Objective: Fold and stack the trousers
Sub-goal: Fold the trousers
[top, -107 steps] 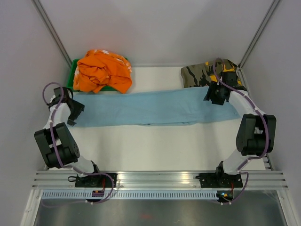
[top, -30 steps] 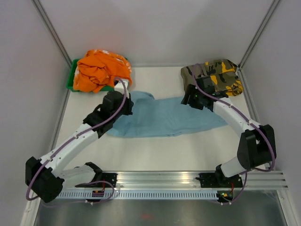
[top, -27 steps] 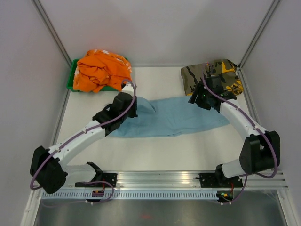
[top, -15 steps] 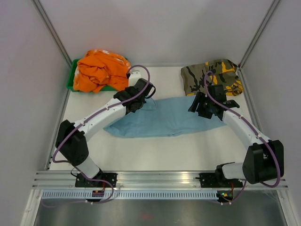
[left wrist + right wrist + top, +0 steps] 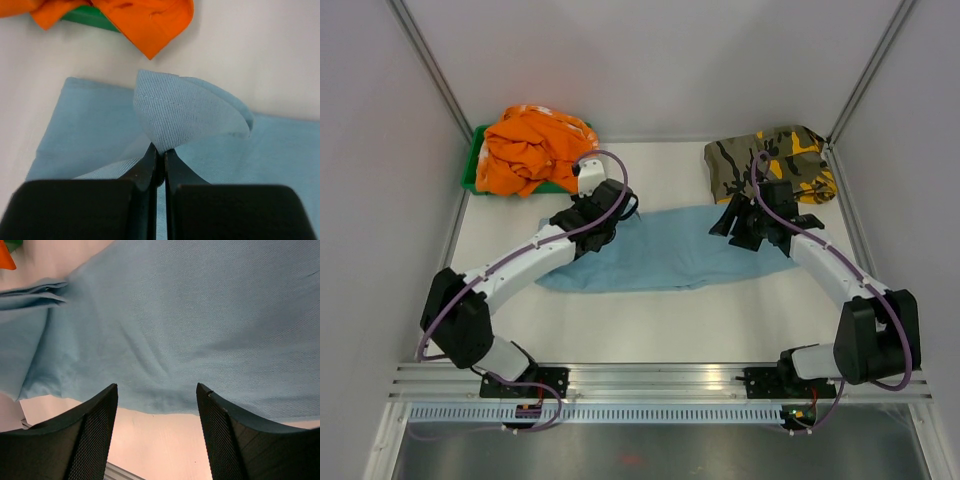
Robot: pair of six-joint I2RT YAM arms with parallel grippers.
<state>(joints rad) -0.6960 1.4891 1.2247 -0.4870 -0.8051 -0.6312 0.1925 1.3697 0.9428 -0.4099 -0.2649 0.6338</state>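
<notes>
Since half a second ago my left arm has drawn back a little to the left, and the left pincer (image 5: pixel 160 152) has pulled its pinch of the trousers (image 5: pixel 670 255) along. Against the oldest picture, the cloth that ran nearly the width of the tabletop (image 5: pixel 650 320) now lies doubled into a shorter band.

The left pincer is clamped tight on a fold of the blue cloth, which curls up above its fingertips in the left wrist view. The right pincer (image 5: pixel 156 390) is spread wide over the right part of the trousers with nothing between its fingers; I cannot tell whether it touches the cloth.

The trousers lie across the middle of the white tabletop, toward the far side. At the far left an orange garment (image 5: pixel 535 150) is heaped on a green tray (image 5: pixel 471 175). At the far right a camouflage garment (image 5: pixel 775 155) sits just beyond the trousers.

Plain pale walls (image 5: pixel 650 60) close in three sides, with slanted metal struts (image 5: pixel 424 60) at the far corners. An aluminium rail (image 5: pixel 660 380) along the near edge carries both arm bases.
</notes>
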